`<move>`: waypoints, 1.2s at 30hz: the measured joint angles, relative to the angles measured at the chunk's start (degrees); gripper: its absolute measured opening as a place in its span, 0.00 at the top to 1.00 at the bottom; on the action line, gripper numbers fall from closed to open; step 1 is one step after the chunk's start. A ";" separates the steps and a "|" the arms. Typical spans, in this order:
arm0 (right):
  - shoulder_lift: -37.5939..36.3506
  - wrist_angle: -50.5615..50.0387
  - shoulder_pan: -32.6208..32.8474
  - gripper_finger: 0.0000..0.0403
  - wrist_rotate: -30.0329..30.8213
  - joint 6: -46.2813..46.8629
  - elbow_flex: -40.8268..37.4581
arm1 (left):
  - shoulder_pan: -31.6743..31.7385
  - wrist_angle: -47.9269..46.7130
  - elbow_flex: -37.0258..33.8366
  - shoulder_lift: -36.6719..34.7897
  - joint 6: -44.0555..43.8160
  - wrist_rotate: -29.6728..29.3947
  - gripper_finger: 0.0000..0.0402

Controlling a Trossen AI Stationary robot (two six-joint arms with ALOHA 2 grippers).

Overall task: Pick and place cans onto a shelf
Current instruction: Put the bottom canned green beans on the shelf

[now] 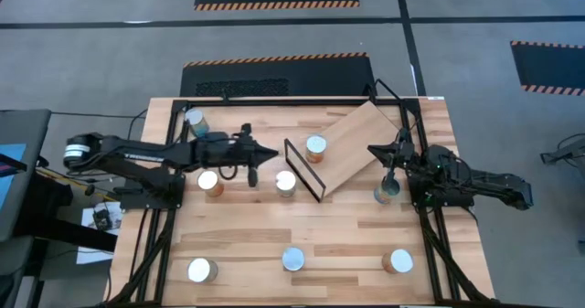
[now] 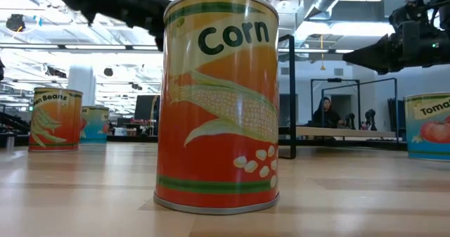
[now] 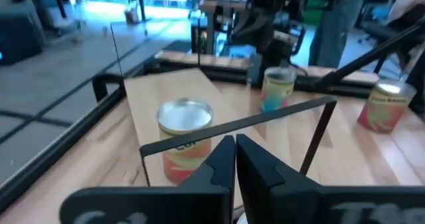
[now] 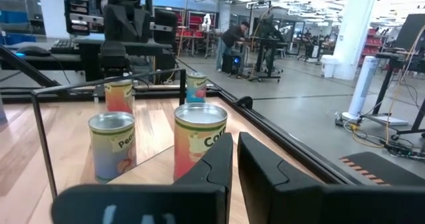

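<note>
High view: my left hand (image 1: 271, 154) pressed together, empty, beside the shelf (image 1: 352, 148).
Cans (image 1: 315, 147) look rigid, smooth, moderately heavy; I'd grip mid-wall. Right hand (image 1: 375, 150): narrow gap, empty.

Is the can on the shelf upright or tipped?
Upright. The can on the shelf shows its full round top from above, and the left wrist view shows it standing on its base behind the wire frame.

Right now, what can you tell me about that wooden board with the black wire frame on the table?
The shelf is a flat rectangular board of light wood, lying angled across the table's far right part. A thin black wire frame stands upright at its near left end. One can with a silvery top and orange label stands on it, just behind the frame.
</note>
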 joint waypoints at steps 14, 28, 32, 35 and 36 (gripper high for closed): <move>-0.10 -0.05 0.00 0.88 0.00 0.00 0.01 | 6.02 19.31 -13.68 -5.10 3.67 13.10 1.00; -0.10 6.18 -0.02 0.88 -0.20 0.03 0.01 | 17.13 18.12 -14.98 -5.08 7.27 22.88 1.00; -0.12 9.97 -0.02 0.88 -3.88 0.11 0.36 | 19.56 26.07 -19.19 -5.08 6.41 26.84 1.00; 0.89 7.35 0.76 0.92 -4.88 0.53 3.00 | 20.91 31.15 -21.65 -5.17 6.66 29.36 1.00; 1.91 6.98 1.35 0.95 -4.65 0.56 4.49 | 21.35 31.99 -22.02 -5.19 7.34 29.87 1.00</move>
